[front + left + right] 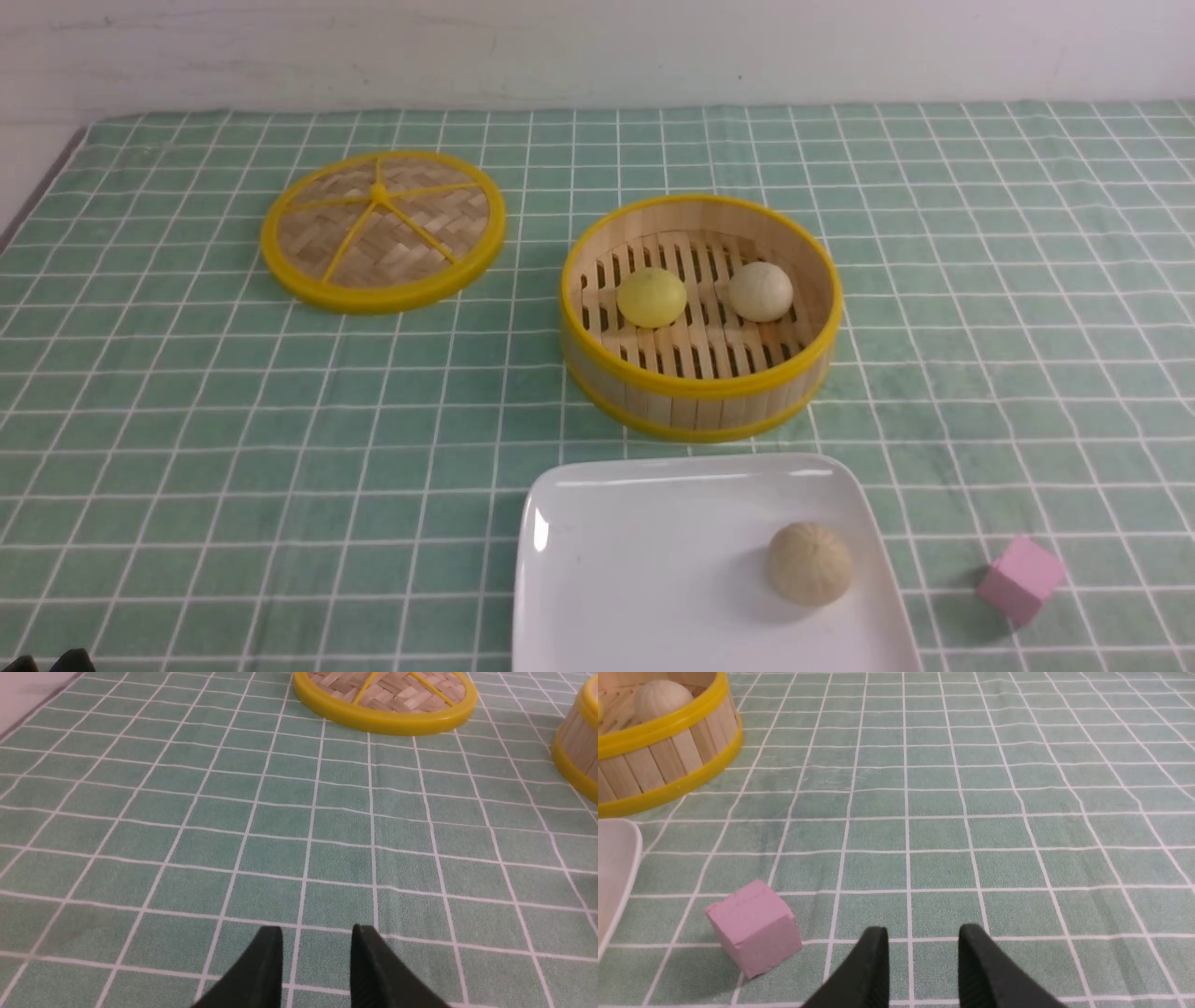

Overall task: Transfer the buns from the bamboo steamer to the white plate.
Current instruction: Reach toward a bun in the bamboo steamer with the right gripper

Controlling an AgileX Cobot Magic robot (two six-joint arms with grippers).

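Bamboo steamer (700, 408) holding two buns (705, 295), white plate (644, 560) (one tan bun (809, 565))

Glossy, smooth white plate (653, 569); pale wood-look slats and smooth yellow bands on the steamer (695, 408).

We see the open-topped light-wood bamboo steamer (695, 406) reachable from above, its raised yellow-banded wall blocking any sideways path.

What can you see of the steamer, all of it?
The steamer is a round, light-wood-look basket: slatted walls, slotted floor, yellow bands at top and bottom rims. It sits upright and uncovered on the table, just beyond the plate. Two buns rest on its floor, yellow left, cream right. Neither tool touches it.
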